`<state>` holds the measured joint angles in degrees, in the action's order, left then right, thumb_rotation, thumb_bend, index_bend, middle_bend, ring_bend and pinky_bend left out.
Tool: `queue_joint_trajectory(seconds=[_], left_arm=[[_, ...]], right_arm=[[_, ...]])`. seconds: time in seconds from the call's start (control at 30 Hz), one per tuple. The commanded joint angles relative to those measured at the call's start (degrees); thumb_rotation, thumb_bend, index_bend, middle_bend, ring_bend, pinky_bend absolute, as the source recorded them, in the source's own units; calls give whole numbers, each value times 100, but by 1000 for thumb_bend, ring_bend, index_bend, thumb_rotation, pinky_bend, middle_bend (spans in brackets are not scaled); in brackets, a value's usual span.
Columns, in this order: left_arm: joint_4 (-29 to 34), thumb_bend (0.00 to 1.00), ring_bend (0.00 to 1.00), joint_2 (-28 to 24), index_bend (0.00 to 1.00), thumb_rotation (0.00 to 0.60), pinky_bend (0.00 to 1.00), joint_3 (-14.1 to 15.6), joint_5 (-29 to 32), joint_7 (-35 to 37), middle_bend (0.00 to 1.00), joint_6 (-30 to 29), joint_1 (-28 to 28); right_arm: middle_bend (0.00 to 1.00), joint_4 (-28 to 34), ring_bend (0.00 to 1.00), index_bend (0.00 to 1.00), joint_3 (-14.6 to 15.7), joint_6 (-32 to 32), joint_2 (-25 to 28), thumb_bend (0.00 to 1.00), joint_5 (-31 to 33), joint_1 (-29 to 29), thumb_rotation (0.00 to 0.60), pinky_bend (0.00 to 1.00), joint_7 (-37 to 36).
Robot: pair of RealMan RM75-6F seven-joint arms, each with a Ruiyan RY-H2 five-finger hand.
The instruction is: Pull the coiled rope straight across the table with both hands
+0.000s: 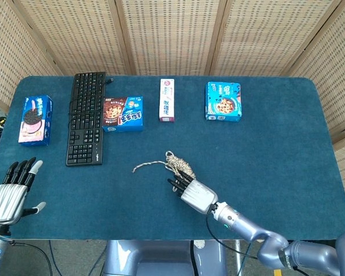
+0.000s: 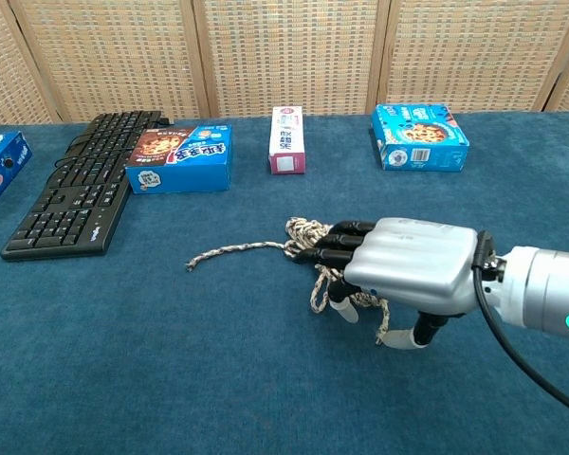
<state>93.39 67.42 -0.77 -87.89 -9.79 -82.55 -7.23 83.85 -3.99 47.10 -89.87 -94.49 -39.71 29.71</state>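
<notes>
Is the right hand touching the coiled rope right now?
Touching. The chest view shows the right hand lying over the coiled rope, its fingers down in the strands. Whether it actually grips any cannot be told.

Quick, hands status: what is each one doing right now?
Left hand: open, fingers apart, holding nothing, at the table's near left edge.
Right hand: lying over the coiled rope, fingers on it; whether it grips cannot be told.
</notes>
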Motion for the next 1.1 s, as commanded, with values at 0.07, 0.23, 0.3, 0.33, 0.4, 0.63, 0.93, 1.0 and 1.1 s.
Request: queue_joint_trajectory(seconds=[0.07, 0.23, 0.3, 0.33, 0.4, 0.63, 0.93, 1.0, 1.1], left_arm=[[6, 0, 0, 5, 0, 600, 0, 2, 2, -21, 0, 3, -5], [8, 0, 0, -1, 0, 600, 0, 5, 12, -12, 0, 11, -8], [1, 0, 0, -1, 0, 600, 0, 10, 18, -2, 0, 22, -10], [-1, 0, 0, 0, 0, 600, 0, 9, 19, -2, 0, 25, -12], [0, 0, 0, 2, 0, 600, 0, 9, 17, -10, 0, 30, -19], [11, 0, 0, 13, 0, 600, 0, 21, 11, -50, 0, 26, -19], [-3, 0, 0, 20, 0, 600, 0, 24, 27, -46, 0, 55, -35], [-2, 0, 0, 21, 0, 600, 0, 25, 21, -30, 0, 47, -34], [-8, 0, 0, 19, 0, 600, 0, 28, 16, -17, 0, 42, -33]], right_arm=[[0, -66, 0, 470, 6, -8, -64, 277, 145, -25, 600, 0, 87], [0, -175, 0, 481, 16, -95, -138, 285, 350, -60, 600, 0, 216], [0, -218, 0, 481, 34, -89, -163, 291, 394, -61, 600, 0, 258], [0, -232, 0, 481, 48, -85, -178, 296, 425, -57, 600, 0, 258], [0, -253, 0, 482, 72, -74, -193, 309, 456, -63, 600, 0, 266], [0, -288, 0, 485, 147, -62, -261, 332, 566, -105, 600, 0, 334], [0, -352, 0, 510, 244, -18, -291, 367, 627, -128, 600, 0, 323], [0, -375, 0, 509, 258, -4, -297, 375, 640, -137, 600, 0, 314], [0, -387, 0, 512, 280, 24, -300, 397, 650, -145, 600, 0, 282]])
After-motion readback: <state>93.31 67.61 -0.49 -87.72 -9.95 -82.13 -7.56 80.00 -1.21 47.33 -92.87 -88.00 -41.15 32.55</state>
